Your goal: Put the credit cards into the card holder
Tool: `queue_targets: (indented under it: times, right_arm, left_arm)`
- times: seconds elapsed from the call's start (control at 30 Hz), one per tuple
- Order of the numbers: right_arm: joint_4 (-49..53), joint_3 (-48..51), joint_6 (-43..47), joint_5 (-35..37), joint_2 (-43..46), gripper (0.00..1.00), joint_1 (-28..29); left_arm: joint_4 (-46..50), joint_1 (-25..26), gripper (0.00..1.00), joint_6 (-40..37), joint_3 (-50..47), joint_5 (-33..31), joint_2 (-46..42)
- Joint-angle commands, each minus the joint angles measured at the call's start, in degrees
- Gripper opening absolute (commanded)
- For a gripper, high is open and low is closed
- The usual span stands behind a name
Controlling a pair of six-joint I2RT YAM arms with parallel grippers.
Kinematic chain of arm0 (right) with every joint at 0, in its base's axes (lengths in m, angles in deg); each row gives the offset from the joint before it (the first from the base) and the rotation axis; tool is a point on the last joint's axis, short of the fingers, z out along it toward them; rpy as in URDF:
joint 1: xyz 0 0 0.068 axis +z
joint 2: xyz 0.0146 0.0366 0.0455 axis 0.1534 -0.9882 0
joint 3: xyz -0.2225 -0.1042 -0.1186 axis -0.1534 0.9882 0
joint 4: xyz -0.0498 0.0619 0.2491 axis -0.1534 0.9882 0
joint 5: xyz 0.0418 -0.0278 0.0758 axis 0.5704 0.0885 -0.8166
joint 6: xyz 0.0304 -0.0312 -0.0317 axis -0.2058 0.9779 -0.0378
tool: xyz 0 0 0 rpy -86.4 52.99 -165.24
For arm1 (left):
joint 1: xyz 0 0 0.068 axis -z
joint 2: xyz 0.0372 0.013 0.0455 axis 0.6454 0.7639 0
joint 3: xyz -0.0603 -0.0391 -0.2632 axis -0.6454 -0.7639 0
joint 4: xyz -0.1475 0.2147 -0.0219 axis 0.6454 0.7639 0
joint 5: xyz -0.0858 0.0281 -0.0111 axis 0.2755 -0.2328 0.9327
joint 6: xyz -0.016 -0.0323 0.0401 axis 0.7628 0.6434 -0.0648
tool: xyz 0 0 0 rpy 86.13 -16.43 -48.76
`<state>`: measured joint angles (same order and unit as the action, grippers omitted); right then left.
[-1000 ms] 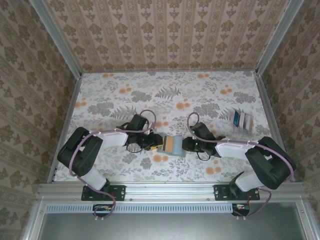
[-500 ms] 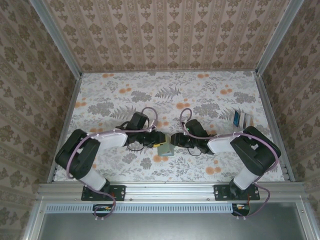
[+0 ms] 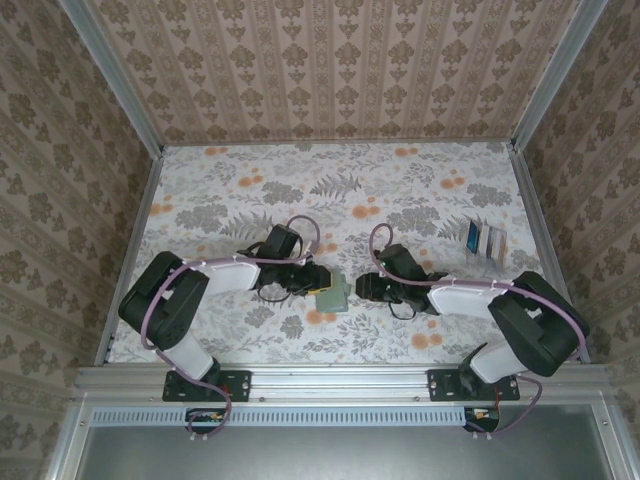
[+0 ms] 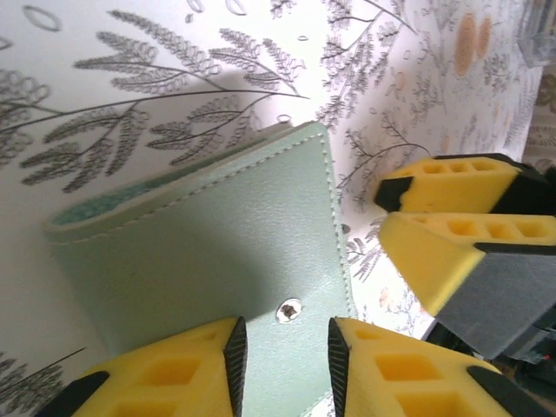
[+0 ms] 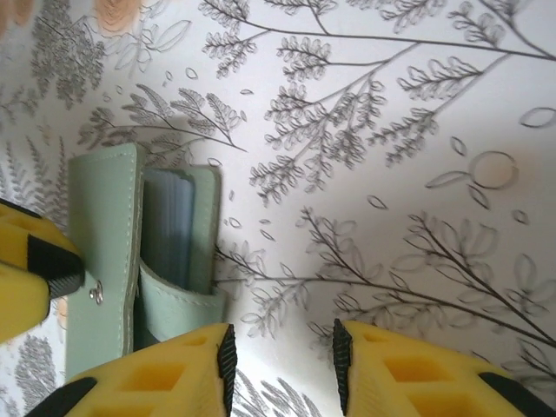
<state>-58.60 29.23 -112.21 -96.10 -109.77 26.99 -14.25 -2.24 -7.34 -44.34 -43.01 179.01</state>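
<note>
The sage-green card holder [image 3: 331, 298] lies folded on the table between the two grippers. In the left wrist view its outer face [image 4: 208, 261] carries a metal snap [image 4: 288, 310]. My left gripper [image 4: 282, 369] stands open over that snap end, one finger to each side. In the right wrist view the holder [image 5: 104, 252] gapes slightly. A grey-blue layer [image 5: 169, 228] shows inside it; I cannot tell whether it is a card or the lining. My right gripper [image 5: 281, 369] is open just right of the holder, over bare tabletop. Loose credit cards [image 3: 485, 240] lie far right.
The floral tabletop [image 3: 340, 190] stretches back to patterned walls with metal corner posts. The left gripper [image 3: 318, 281] and the right gripper [image 3: 362, 287] face each other closely across the holder. The metal rail [image 3: 340, 380] runs along the near edge.
The holder lay open with an orange card showing; it is now folded over. The right gripper came in against it, then drew back to the right.
</note>
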Motion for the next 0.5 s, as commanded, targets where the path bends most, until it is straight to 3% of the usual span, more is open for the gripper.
queue_targets:
  times: [0.0, 0.17, 0.27, 0.47]
  right_arm:
    - [4.55, -1.57, 6.55, 0.21, 2.46, 0.42, 1.52]
    - [9.36, -6.70, 16.95, -0.25, -0.72, 0.46, 3.08]
    - [9.15, -8.52, 18.09, -1.89, -3.91, 0.49, 3.55]
    - [9.94, -11.22, 20.75, 1.71, -8.55, 0.52, 4.87]
  left_arm:
    - [2.21, 0.37, 0.29, -1.81, 0.09, -2.17, -0.91]
    - [4.06, 0.06, 0.25, -2.80, -0.30, -3.63, -2.91]
    - [5.24, -0.33, 0.24, -3.18, -0.50, -3.77, -3.57]
    - [6.02, -0.80, 0.23, -3.84, -1.46, -5.46, -4.23]
